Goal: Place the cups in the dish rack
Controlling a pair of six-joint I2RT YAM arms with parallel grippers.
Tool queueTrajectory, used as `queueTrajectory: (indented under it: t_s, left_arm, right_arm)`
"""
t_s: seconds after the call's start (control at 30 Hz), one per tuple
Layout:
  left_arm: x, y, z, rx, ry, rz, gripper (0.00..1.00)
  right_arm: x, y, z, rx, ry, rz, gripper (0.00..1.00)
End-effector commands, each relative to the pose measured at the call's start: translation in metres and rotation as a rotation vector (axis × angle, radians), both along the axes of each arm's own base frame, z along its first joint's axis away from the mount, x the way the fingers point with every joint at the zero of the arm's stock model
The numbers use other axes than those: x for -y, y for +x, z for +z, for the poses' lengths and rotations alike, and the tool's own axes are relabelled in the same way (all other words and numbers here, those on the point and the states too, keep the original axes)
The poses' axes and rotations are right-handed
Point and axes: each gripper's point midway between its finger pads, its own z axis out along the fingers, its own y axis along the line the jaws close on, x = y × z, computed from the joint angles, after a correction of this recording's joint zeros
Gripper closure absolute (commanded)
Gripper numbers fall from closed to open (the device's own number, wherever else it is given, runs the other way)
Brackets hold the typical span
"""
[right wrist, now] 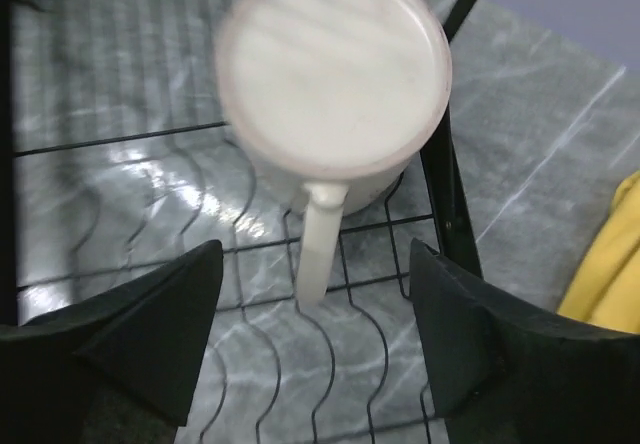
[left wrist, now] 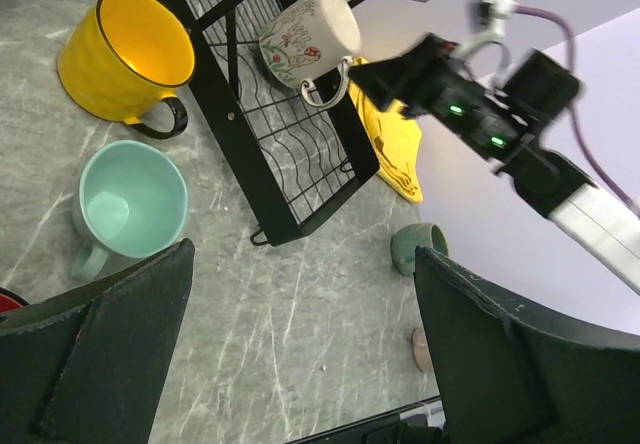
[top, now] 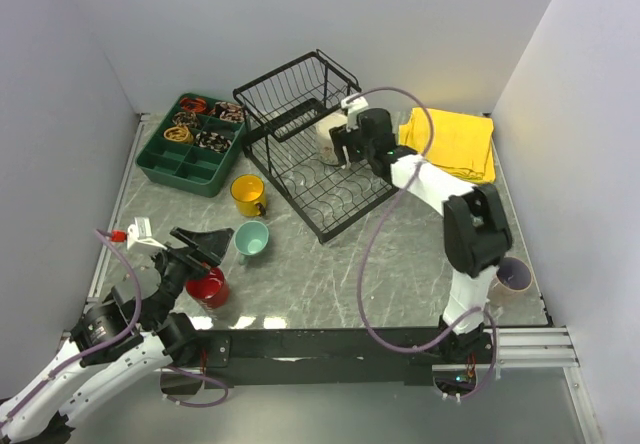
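Note:
The black wire dish rack [top: 290,114] stands at the back centre. A cream mug [top: 329,134] sits upside down on its slotted tray, base up in the right wrist view [right wrist: 335,74]. My right gripper [top: 345,146] is open and empty, with the mug's handle [right wrist: 320,244] between and just beyond the fingers, untouched. The yellow mug [top: 247,194] and the small teal mug [top: 250,239] stand on the table left of the rack. My left gripper [top: 203,249] is open and empty beside the red mug [top: 208,287]. The pale pink mug [top: 513,279] stands at the right. The grey-green mug [left wrist: 418,246] stands upright.
A green compartment tray [top: 190,159] with small items sits at the back left. A yellow cloth [top: 450,142] lies at the back right beside the rack. Grey walls close in the left, back and right sides. The right arm reaches across the table's right half.

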Motion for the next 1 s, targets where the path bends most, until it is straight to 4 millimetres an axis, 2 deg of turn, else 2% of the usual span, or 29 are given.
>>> queueTrajectory:
  t_s: [0.0, 0.1, 0.13, 0.17, 0.2, 0.23, 0.27, 0.3, 0.4, 0.5, 0.53, 0.57, 0.6, 0.63, 0.77, 0.8, 0.83, 0.87, 0.93, 0.97]
  left_arm:
    - [-0.003, -0.005, 0.021, 0.039, -0.056, -0.013, 0.04]
    - [-0.002, -0.006, 0.022, 0.045, -0.071, -0.018, 0.04]
    - [-0.002, -0.006, 0.022, 0.048, -0.07, -0.022, 0.04]
    - [-0.002, -0.007, 0.023, 0.047, -0.072, -0.023, 0.04]
    - [-0.002, -0.007, 0.022, 0.046, -0.071, -0.025, 0.04]
    - [-0.002, -0.007, 0.022, 0.046, -0.074, -0.024, 0.04]
    - [-0.002, -0.008, 0.022, 0.045, -0.074, -0.026, 0.04]
    - [-0.002, -0.008, 0.021, 0.045, -0.074, -0.026, 0.04]
    - [-0.003, -0.008, 0.02, 0.048, -0.079, -0.024, 0.04]
    - [-0.003, -0.007, 0.018, 0.048, -0.077, -0.02, 0.04]
    - [-0.004, -0.007, 0.018, 0.05, -0.077, -0.018, 0.04]
    - [-0.004, -0.007, 0.019, 0.052, -0.078, -0.017, 0.04]
    - [-0.003, -0.006, 0.017, 0.05, -0.074, -0.019, 0.04]
    - [-0.002, -0.006, 0.016, 0.049, -0.071, -0.02, 0.04]
    - [0.0, -0.005, 0.011, 0.036, -0.058, -0.023, 0.04]
    - [0.0, -0.005, 0.011, 0.035, -0.056, -0.021, 0.04]
    - [-0.001, -0.005, 0.011, 0.034, -0.056, -0.017, 0.04]
    - [-0.001, -0.004, 0.01, 0.032, -0.054, -0.014, 0.04]
    - [-0.002, -0.004, 0.009, 0.029, -0.053, -0.01, 0.04]
    - [-0.003, -0.004, 0.009, 0.029, -0.055, -0.009, 0.04]
  right_arm:
    - [-0.009, -0.032, 0.083, 0.137, 0.089, 0.185, 0.16]
    - [-0.012, -0.046, 0.072, 0.083, 0.044, 0.276, 0.18]
    - [-0.018, -0.051, 0.065, 0.073, 0.023, 0.34, 0.24]
    - [-0.019, -0.06, 0.038, -0.017, -0.011, 0.398, 0.37]
    - [-0.023, -0.059, 0.042, -0.025, -0.031, 0.443, 0.66]
    - [-0.024, -0.061, 0.034, -0.053, -0.054, 0.481, 0.78]
    - [-0.021, -0.066, 0.01, -0.142, -0.078, 0.494, 0.87]
    - [-0.021, -0.063, 0.01, -0.14, -0.093, 0.505, 0.92]
    - [-0.016, -0.06, -0.003, -0.124, -0.154, 0.525, 0.9]
    - [-0.014, -0.052, -0.006, -0.075, -0.2, 0.519, 0.85]
    - [-0.014, -0.048, -0.008, -0.062, -0.208, 0.509, 0.86]
    - [-0.014, -0.037, 0.0, 0.002, -0.225, 0.476, 0.87]
    - [-0.011, -0.038, -0.012, 0.009, -0.243, 0.461, 0.88]
    - [-0.014, -0.036, -0.011, 0.048, -0.27, 0.458, 0.88]
    - [-0.018, -0.015, -0.019, 0.118, -0.35, 0.404, 0.87]
    - [-0.014, -0.005, -0.015, 0.142, -0.389, 0.365, 0.88]
    - [-0.016, -0.002, -0.022, 0.141, -0.418, 0.354, 0.88]
    - [-0.016, 0.009, -0.012, 0.182, -0.437, 0.319, 0.89]
    - [-0.011, 0.021, -0.015, 0.194, -0.496, 0.272, 0.89]
    - [-0.011, 0.029, -0.007, 0.212, -0.5, 0.255, 0.89]
